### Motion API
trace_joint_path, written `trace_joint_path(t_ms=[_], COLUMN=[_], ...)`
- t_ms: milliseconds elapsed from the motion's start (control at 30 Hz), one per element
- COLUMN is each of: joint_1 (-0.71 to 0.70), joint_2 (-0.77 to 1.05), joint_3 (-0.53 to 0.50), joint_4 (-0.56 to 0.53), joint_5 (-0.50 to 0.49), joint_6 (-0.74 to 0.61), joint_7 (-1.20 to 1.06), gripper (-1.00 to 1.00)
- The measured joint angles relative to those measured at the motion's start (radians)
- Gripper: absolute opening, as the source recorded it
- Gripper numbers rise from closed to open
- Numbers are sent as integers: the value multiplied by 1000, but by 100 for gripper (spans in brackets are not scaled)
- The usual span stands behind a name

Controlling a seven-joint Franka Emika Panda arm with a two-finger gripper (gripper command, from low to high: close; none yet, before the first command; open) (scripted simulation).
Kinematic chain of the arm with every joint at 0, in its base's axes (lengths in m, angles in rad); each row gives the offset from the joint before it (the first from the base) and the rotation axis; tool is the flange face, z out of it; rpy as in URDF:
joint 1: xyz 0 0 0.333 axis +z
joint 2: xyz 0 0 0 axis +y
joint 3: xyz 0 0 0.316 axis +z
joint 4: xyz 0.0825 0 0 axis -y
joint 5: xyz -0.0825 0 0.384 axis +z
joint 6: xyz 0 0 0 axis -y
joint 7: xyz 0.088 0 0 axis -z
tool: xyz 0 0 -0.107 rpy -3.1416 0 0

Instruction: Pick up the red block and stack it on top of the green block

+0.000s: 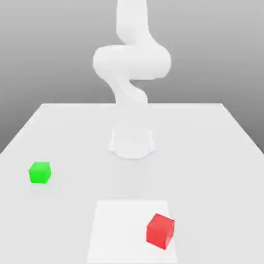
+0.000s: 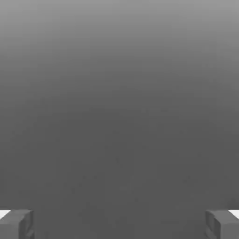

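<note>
While pincer [image 2: 119, 224] is standing wide, gripping nothing, bright red matte cube [image 1: 160, 231] is sitting at right edge of pale square patch [image 1: 118, 232] on white surface [image 1: 206, 154], exterior view. From base of white arm [image 1: 132, 139], red cube is lying toward five o'clock, bright green matte cube [image 1: 39, 172] toward half past eight. Exact bearing from pincer: cannot tell. Coming move probably needing descent toward red.
</note>
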Motion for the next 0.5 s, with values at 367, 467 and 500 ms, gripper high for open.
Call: trace_joint_path(t_ms=[367,467,500], joint_1=[170,199,207], joint_2=[407,516,552], joint_3=[-97,-105,-105], joint_4=[-130,-164,-176], joint_5=[62,78,81], joint_6=[184,234,250], joint_7=[-435,-551,-589], gripper=[0,0,0])
